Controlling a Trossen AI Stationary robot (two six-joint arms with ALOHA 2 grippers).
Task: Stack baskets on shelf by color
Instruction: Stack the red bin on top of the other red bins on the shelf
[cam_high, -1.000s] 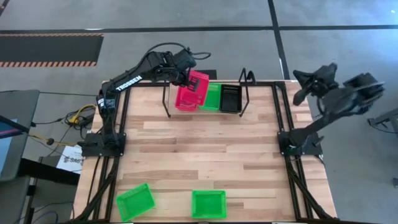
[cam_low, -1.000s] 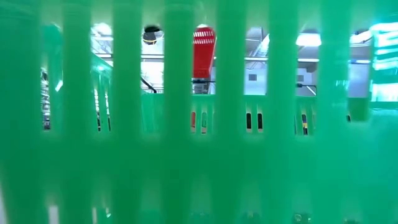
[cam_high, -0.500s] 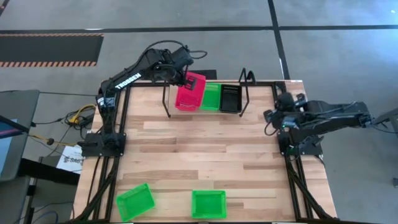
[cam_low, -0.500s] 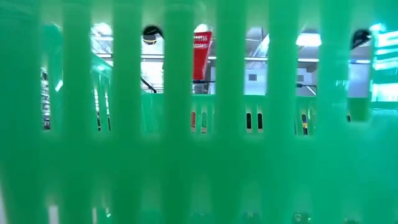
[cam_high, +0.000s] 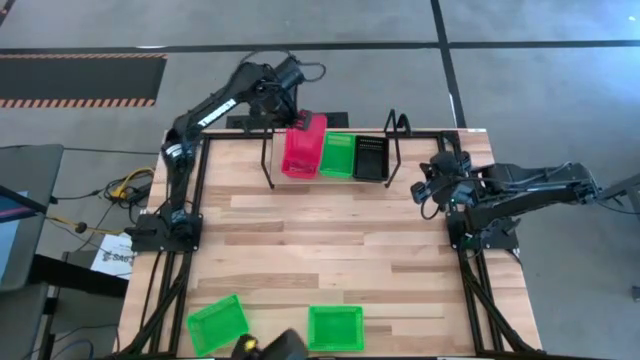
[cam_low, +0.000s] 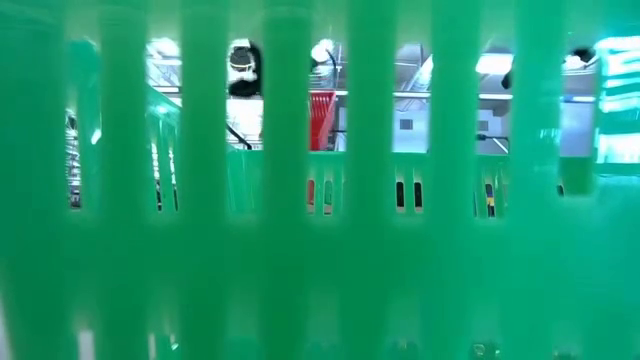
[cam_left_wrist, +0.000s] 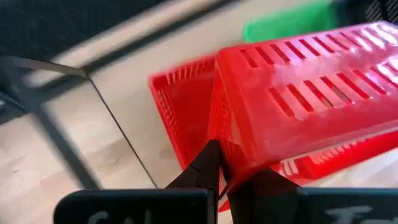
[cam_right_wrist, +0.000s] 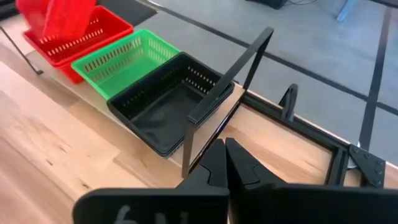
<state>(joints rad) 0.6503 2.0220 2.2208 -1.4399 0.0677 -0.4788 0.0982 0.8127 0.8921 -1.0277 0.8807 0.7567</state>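
Overhead: left gripper (cam_high: 297, 118) pinching tilted red basket (cam_high: 303, 147); right gripper (cam_high: 424, 186) fingers pressed together; two green baskets (cam_high: 217, 323) near front edge.

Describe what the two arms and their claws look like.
Both arms are black and jointed, on black frame mounts. The left arm carries white lettering along one link and a thin dark cable looping near its wrist. Each claw, left claw and right claw, has two dark tapered fingers.

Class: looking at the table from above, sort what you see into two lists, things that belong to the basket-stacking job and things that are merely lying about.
Belongs to the job:
- shelf
- red basket, tilted in the shut left gripper
- red basket on the shelf
- green basket on the shelf
- black basket on the shelf
- two loose green baskets at the table's near edge

Just lying about:
- cables and papers beside the table
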